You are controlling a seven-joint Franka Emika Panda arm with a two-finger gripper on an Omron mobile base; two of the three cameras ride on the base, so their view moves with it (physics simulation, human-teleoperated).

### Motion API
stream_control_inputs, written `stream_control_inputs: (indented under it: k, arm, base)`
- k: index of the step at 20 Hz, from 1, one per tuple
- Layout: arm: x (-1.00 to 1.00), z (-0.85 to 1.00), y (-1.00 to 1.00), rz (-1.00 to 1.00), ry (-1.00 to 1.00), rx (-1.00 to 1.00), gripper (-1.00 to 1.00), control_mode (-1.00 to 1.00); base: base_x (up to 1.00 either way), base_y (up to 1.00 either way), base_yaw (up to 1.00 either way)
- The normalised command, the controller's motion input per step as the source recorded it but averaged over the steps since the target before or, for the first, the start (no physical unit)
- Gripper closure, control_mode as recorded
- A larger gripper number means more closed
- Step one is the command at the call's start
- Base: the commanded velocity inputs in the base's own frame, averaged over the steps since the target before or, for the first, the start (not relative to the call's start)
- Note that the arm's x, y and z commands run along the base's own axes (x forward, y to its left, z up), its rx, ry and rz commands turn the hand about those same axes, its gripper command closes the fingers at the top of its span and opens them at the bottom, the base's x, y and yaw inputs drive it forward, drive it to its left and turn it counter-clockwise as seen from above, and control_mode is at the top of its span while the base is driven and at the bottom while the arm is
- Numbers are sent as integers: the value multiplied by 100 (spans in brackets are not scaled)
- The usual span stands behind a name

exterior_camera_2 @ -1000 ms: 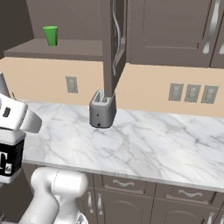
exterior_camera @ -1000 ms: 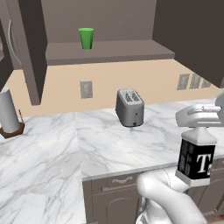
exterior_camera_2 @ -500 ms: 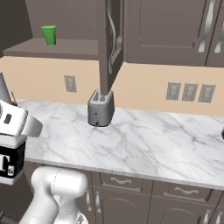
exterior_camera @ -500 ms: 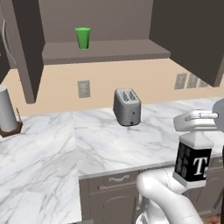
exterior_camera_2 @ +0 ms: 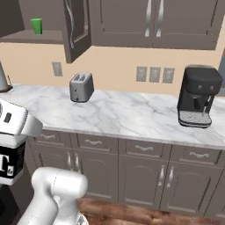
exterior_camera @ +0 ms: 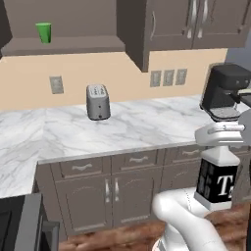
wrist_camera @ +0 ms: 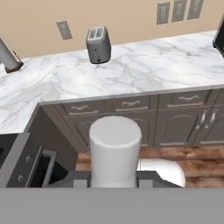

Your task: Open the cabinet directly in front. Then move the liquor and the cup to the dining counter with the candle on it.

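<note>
Marble covers the long kitchen bench (exterior_camera: 137, 127), with a silver toaster (exterior_camera: 98, 101) standing on it and a black coffee machine (exterior_camera_2: 197, 96) farther along. Up on the wall the cabinet (exterior_camera_2: 77, 26) has its door swung open (so the first job looks done). Inside, on the shelf (exterior_camera: 63, 46), the cup (exterior_camera: 43, 32) stands alone at about 11 o'clock in the left base view, green and upright, well apart from the robot. The liquor (exterior_camera: 218, 176) is off the shelf and up in the air at about 4 o'clock in that view, with its white letter T facing out. The claw (exterior_camera: 221, 137) is closed partway around the bottle's neck and holds it upright. In the hand view the bottle's pale cap (wrist_camera: 115, 148) sits right between the two dark tips, with the wood floor (wrist_camera: 192, 159) below it. So I think the bottle is on its way, but it is not set down anywhere yet. Left to do: put the bottle on the dining counter with the candle, then come back for the cup and carry it there too.
</note>
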Motion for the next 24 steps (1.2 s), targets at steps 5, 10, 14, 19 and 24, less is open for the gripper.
stream_control_inputs:
  k: [5,10,14,19,24]
  arm:
    - [0,0,0,0,0,0,100,100]
    - [0,0,0,0,0,0,100,100]
    - [0,0,0,0,0,0,100,100]
    - [0,0,0,0,0,0,100,100]
    - [0,0,0,0,0,0,100,100]
  base:
    - [-43,-58,-25]
    - [-18,-32,-55]
    - [-1,-21,-70]
    - [0,-24,-74]
    - [-7,-32,-72]
